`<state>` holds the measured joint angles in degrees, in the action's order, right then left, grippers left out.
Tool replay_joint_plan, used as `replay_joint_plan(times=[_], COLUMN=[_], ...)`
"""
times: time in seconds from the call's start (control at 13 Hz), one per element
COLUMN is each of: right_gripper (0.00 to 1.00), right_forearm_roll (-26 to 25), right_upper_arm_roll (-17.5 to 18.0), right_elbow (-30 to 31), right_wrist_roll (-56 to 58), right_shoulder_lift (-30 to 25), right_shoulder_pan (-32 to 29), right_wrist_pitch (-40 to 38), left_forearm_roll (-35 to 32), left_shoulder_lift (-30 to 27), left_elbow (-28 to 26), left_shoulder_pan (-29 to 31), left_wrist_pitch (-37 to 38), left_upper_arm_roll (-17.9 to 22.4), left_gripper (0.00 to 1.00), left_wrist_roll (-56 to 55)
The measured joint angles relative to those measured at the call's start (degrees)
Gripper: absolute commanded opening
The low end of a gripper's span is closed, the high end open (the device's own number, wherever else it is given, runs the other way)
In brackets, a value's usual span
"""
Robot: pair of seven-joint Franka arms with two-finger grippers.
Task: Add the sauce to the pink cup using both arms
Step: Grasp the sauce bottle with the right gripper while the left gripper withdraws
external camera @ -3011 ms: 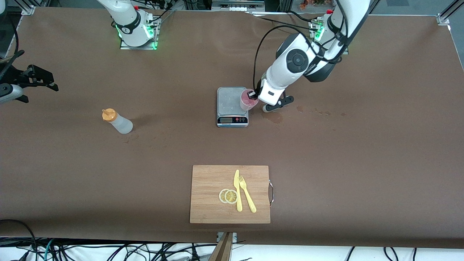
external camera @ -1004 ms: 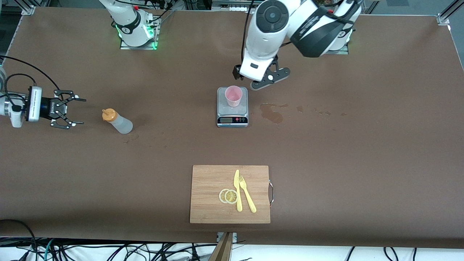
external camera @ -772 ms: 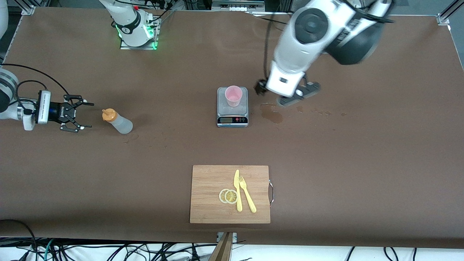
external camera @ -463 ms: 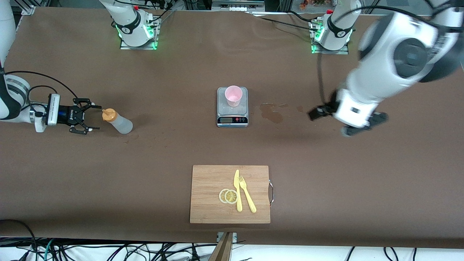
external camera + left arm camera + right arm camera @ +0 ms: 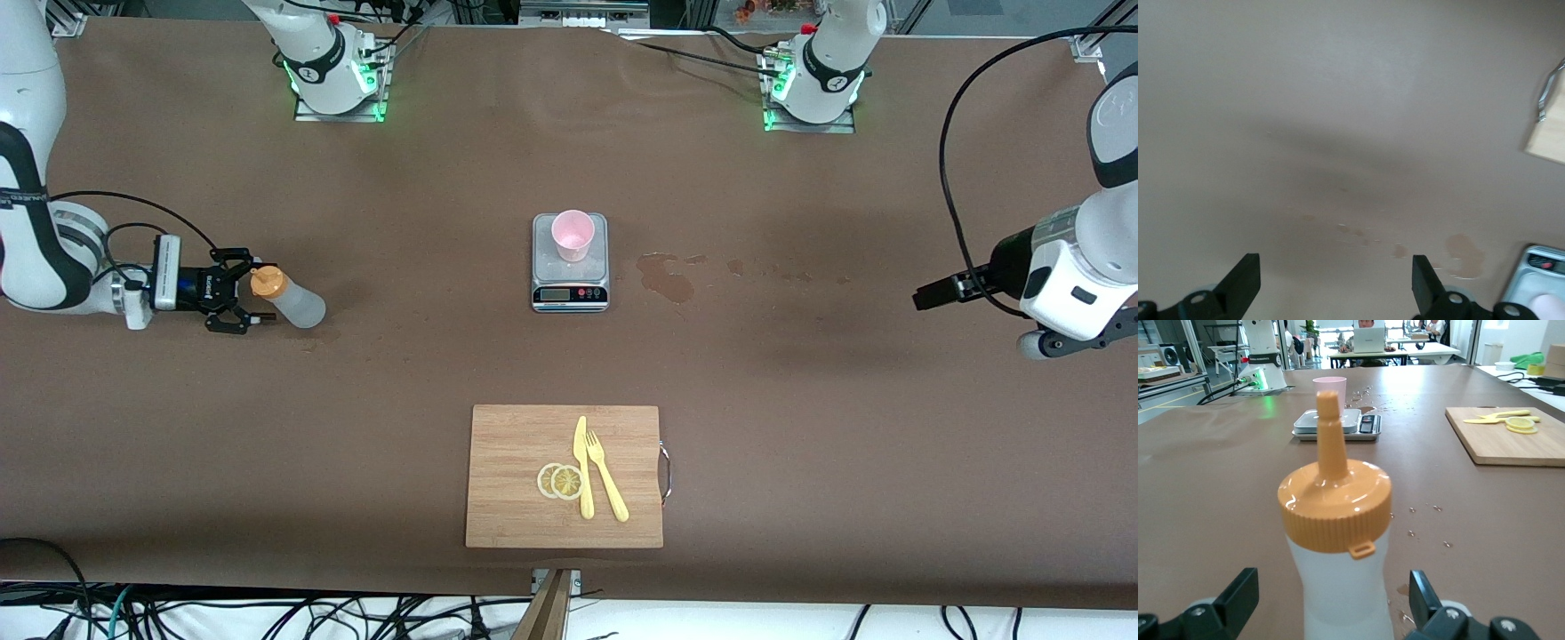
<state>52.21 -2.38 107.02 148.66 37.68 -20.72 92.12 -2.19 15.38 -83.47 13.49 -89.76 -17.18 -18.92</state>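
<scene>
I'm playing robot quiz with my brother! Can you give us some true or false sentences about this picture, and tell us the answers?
1. The pink cup stands on the grey scale. True.
2. The right gripper is squeezing the sauce bottle. False: its fingers are open around the orange cap.
3. The left gripper holds the fork. False: it is open and empty; the fork lies on the cutting board.
4. Lemon slices lie on the cutting board. True.
</scene>
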Motion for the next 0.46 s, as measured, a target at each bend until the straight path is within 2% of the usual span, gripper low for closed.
replay_joint_plan(times=[0.08,0.15,0.23,0.39,0.46], right_gripper=[1.00,0.93,0.67,0.28,0.12], right_forearm_roll=[0.27,0.71,1.43,2.35,2.74], right_upper_arm_roll=[0.00,0.00,0.00,0.01,0.02], right_elbow=[0.10,0.12,0.13,0.13,0.12], right_wrist_roll=[0.49,0.75,0.92,0.96,0.96], right_shoulder_lift=[0.71,1.35,1.90,2.41,2.41], right_shoulder_pan=[0.22,0.34,0.53,0.96,1.13], right_wrist_pitch=[0.00,0.00,0.00,0.00,0.00], left_forearm_roll=[0.83,2.39,3.73,4.10,4.10], left_shoulder_lift=[-1.01,-2.25,-4.02,-8.74,-11.21], left_elbow=[-0.94,-2.46,-4.89,-9.66,-11.14], left_shoulder_pan=[-5.01,-8.43,-10.38,-13.14,-13.89], left_wrist_pitch=[0.05,-0.25,-1.52,-4.33,-4.47], left_upper_arm_roll=[5.96,10.13,12.78,16.15,17.13], left_gripper=[1.00,1.00,1.00,1.00,1.00], left_wrist_roll=[2.95,6.09,9.05,11.31,11.50])
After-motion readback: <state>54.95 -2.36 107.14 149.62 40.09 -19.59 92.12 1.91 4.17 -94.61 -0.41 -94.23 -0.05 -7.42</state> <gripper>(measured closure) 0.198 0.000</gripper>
